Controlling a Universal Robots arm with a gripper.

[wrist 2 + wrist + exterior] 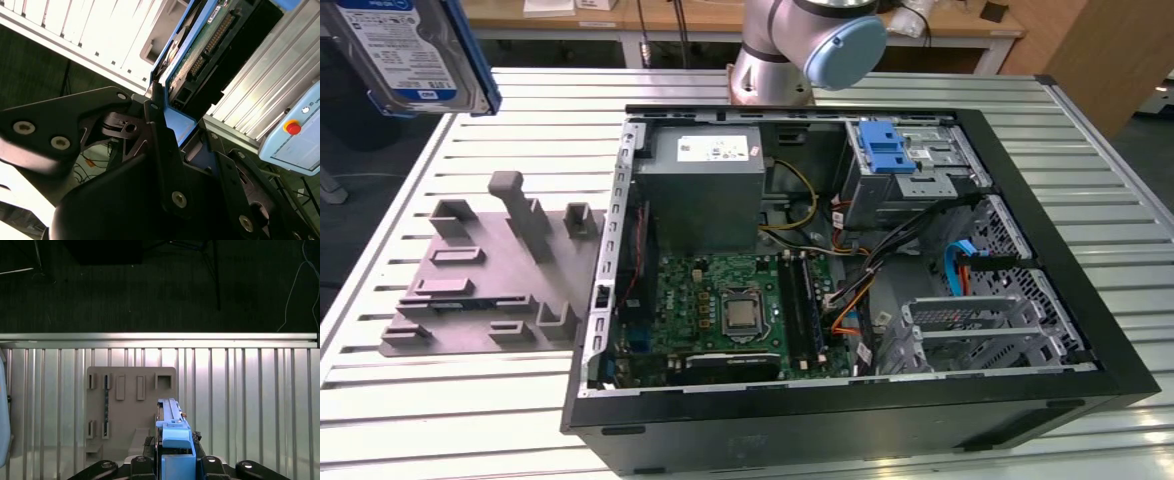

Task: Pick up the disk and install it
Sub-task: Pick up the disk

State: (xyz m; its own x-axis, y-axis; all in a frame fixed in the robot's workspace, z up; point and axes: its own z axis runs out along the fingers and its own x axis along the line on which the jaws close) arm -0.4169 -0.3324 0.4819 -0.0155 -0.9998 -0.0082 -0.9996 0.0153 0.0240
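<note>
The disk (411,48), a silver drive with a white-and-blue label in a blue carrier, hangs high at the exterior view's upper left, above and beyond the grey holder fixture (487,275). In the first wrist view the disk (172,432) stands edge-on between the black fingers (145,460), and my gripper (175,465) is shut on it over the grey holder (131,400). In the second wrist view the disk (200,45) shows its green circuit board, clamped in my gripper (182,132).
An open computer case (1067,270) lies on the slatted metal table (454,420), with a metal drive cage topped by a blue latch (891,150) at its far right. The arm's base (787,50) stands behind the case. The table's edge (160,337) lies beyond the holder.
</note>
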